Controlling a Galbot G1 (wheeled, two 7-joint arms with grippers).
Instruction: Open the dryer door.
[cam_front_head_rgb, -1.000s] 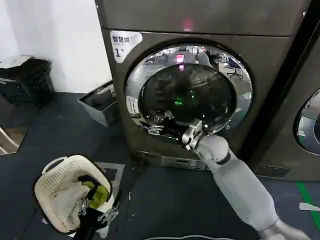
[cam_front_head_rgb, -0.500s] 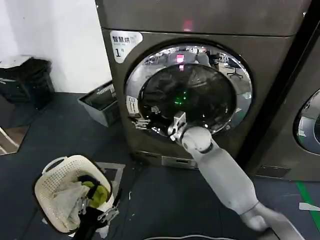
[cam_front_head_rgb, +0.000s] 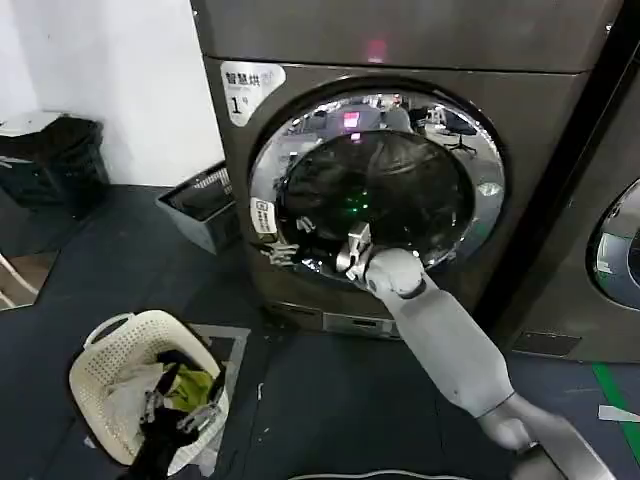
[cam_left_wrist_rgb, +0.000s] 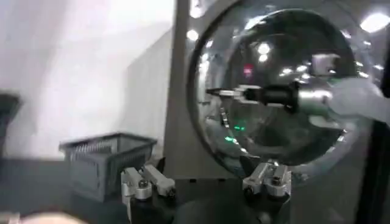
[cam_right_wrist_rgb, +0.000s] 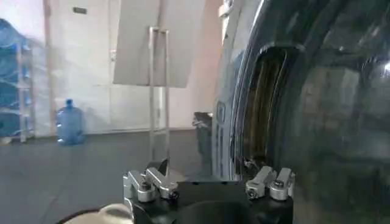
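The right gripper (cam_front_head_rgb: 350, 250), fingers spread, reaches the lower-left rim of the chrome-ringed, dark-glass dryer door (cam_front_head_rgb: 375, 185) (apparently ajar there) to pull it; the left gripper (cam_left_wrist_rgb: 207, 182) waits open.

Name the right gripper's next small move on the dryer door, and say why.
Probably pull outward: the right gripper sits at the lower left rim of the chrome-ringed, dark-glass round dryer door, and the right wrist view shows a gap already open along that edge.
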